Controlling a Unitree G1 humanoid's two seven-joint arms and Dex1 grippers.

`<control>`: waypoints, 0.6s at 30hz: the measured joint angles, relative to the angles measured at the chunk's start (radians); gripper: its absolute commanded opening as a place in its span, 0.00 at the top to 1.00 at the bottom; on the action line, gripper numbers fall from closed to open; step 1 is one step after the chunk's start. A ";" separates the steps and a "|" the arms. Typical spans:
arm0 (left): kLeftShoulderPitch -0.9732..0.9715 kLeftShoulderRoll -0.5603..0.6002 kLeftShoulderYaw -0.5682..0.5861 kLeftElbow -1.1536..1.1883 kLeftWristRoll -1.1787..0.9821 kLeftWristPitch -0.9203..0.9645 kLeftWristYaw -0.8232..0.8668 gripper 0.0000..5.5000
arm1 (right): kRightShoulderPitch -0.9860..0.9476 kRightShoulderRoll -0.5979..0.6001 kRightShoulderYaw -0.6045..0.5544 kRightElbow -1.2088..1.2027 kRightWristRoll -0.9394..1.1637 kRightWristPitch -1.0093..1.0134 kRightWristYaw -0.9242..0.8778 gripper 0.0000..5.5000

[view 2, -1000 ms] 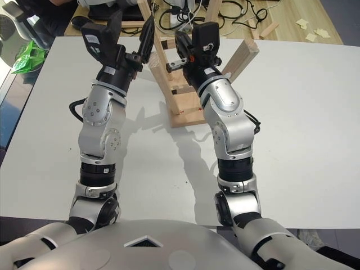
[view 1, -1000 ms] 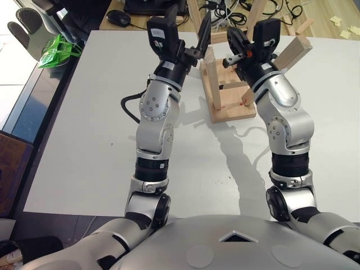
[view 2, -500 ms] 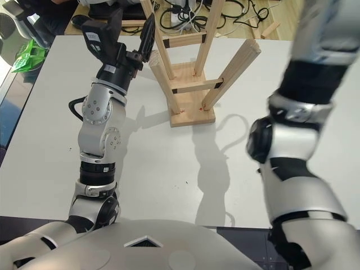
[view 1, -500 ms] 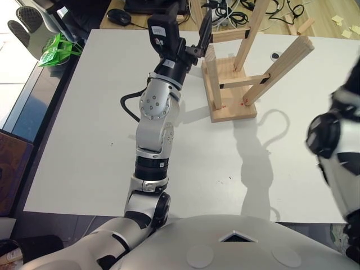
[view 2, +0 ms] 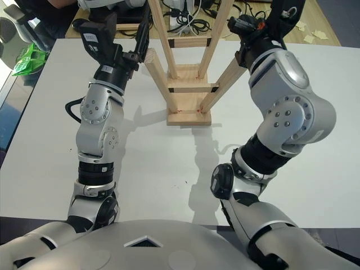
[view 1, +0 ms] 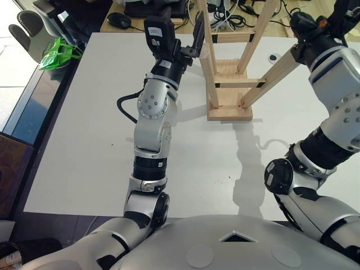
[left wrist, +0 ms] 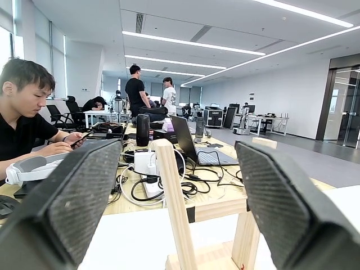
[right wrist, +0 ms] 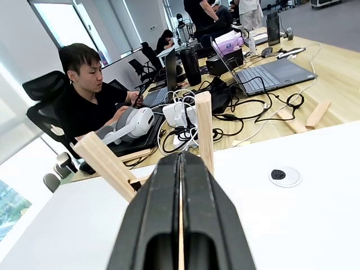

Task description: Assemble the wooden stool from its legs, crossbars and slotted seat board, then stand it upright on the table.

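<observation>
Beyond the far left corner of the table [view 1: 79,129] a green bag [view 1: 56,49] is seen; what it holds cannot be made out. The left arm is stretched forward over the table with the forearm raised. The left hand [view 1: 178,35] is held open, its two pads spread wide and nothing gripped. In the left wrist view one leg [left wrist: 174,208] of the stool is framed between the pads; whether it is touched cannot be told. The stool [view 1: 228,68] is stood upside down near the table's far edge. Its seat board [view 1: 229,114] lies flat on the table and its legs, joined by crossbars [view 1: 239,83], point up. The far legs' tops are cut off by the upper edge. The right arm is bent and lifted high, its wrist just beside the right-hand leg [view 1: 270,77]. The right hand [right wrist: 181,169] is closed, its fingers pressed together on nothing.
</observation>
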State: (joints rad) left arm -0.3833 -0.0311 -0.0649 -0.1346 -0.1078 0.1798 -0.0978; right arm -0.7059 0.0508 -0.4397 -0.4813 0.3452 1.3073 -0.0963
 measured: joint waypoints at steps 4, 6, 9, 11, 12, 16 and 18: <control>-0.016 0.000 -0.005 0.009 -0.001 -0.005 -0.008 0.32 | 0.016 -0.088 0.189 0.055 -0.066 -0.175 0.061 0.99; -0.018 0.000 -0.008 0.013 0.000 -0.007 -0.014 0.32 | 0.008 -0.172 0.319 0.038 -0.144 -0.362 0.116 0.99; -0.019 0.002 -0.009 0.014 0.000 -0.003 -0.014 0.32 | -0.081 -0.223 0.406 0.008 -0.176 -0.526 0.180 0.99; -0.019 0.003 -0.020 0.013 0.002 0.006 -0.019 0.32 | -0.122 -0.205 0.434 0.014 -0.163 -0.556 0.203 0.99; -0.019 0.007 -0.033 0.006 0.009 0.010 -0.024 0.32 | -0.121 -0.191 0.436 0.032 -0.157 -0.559 0.203 0.99; -0.078 -0.029 -0.016 -0.064 0.019 -0.017 0.034 0.32 | -0.125 -0.177 0.436 0.097 -0.155 -0.617 0.205 0.99; -0.200 -0.048 0.045 -0.123 -0.002 -0.021 0.093 0.32 | -0.143 -0.174 0.437 0.122 -0.157 -0.657 0.212 0.99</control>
State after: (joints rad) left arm -0.5829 -0.0796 -0.0195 -0.2580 -0.1098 0.1590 -0.0044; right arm -0.8484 -0.1234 -0.0025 -0.3593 0.1881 0.6506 0.1159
